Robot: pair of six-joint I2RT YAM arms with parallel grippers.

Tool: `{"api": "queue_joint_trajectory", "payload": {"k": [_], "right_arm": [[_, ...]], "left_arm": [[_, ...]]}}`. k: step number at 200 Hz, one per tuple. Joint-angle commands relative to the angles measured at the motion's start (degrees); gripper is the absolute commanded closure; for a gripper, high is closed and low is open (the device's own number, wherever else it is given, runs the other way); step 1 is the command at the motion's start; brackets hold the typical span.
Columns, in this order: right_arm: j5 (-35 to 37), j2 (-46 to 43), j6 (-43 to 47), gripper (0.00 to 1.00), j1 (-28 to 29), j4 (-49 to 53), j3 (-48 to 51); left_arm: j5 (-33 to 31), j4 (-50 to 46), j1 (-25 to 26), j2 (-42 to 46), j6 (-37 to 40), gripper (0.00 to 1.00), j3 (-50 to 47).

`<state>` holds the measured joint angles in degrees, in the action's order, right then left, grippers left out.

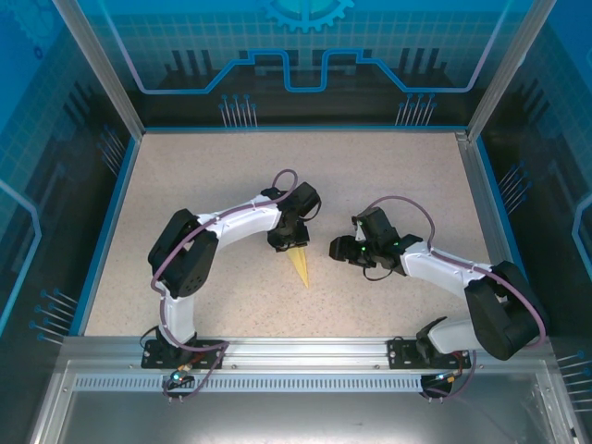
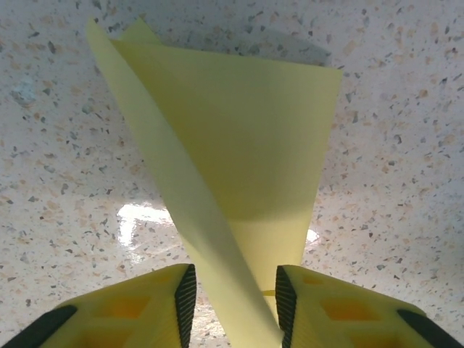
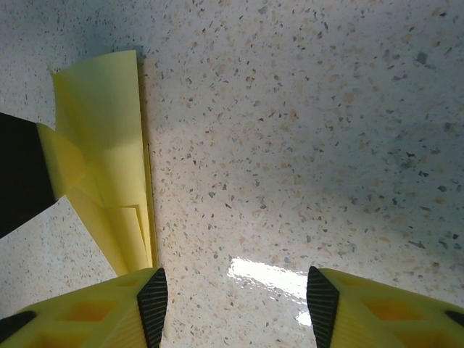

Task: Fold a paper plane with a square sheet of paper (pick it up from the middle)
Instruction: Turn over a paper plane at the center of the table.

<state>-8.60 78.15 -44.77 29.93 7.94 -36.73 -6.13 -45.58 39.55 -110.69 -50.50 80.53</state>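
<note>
The square sheet of paper is folded into a narrow yellow paper plane [image 1: 301, 266] that lies on the table, its point toward the near edge. My left gripper [image 1: 289, 242] stands over its wide end. In the left wrist view the plane [image 2: 239, 145] rises between the jaws of the left gripper [image 2: 234, 301]. A folded flap touches the right pad [image 2: 286, 304], and a gap separates the paper from the left pad [image 2: 186, 301]. My right gripper [image 1: 340, 248] hovers to the right of the plane, open with bare table between its fingers [image 3: 235, 304]. The plane [image 3: 109, 167] lies just left of its left finger.
The speckled table [image 1: 388, 185] is enclosed by a blue rim and dark walls [image 1: 111, 185] with blue patterns. In the right wrist view, the dark body of the left gripper [image 3: 18, 174] stands at the left edge, over the plane.
</note>
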Motion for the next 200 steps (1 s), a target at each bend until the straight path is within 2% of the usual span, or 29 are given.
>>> {"api": "queue_joint_trajectory", "payload": {"k": [1,27,59,75,104,155,200], "right_arm": [[-1.1,0.5,0.4,0.43,-0.8,0.4,-0.8],[-1.5,1.2,0.2,0.43,-0.8,-0.1,-0.9],[-2.2,2.3,0.4,0.44,-0.8,-0.1,-1.7],[-4.7,2.6,1.1,0.45,-0.8,-1.9,-1.7],[-7.8,3.1,0.9,0.46,-0.8,-4.7,-1.1],[-7.7,2.5,-0.6,0.46,-2.2,-5.5,0.0],[-9.3,2.1,0.1,0.46,-2.3,-5.3,-0.7]], "left_arm": [[0.7,0.3,0.2,0.8,-0.2,0.73,-0.4],[1.2,2.1,-0.1,2.3,-0.2,0.84,-2.0],[1.4,2.7,-0.3,3.5,0.3,0.92,-2.7],[1.8,3.9,-0.3,4.7,0.8,0.96,-3.8],[4.0,8.9,-0.4,7.9,2.3,0.95,-6.7],[7.0,15.3,-0.6,13.1,5.6,0.89,-10.5],[6.7,15.4,-2.5,16.0,4.8,0.85,-15.8]]}}
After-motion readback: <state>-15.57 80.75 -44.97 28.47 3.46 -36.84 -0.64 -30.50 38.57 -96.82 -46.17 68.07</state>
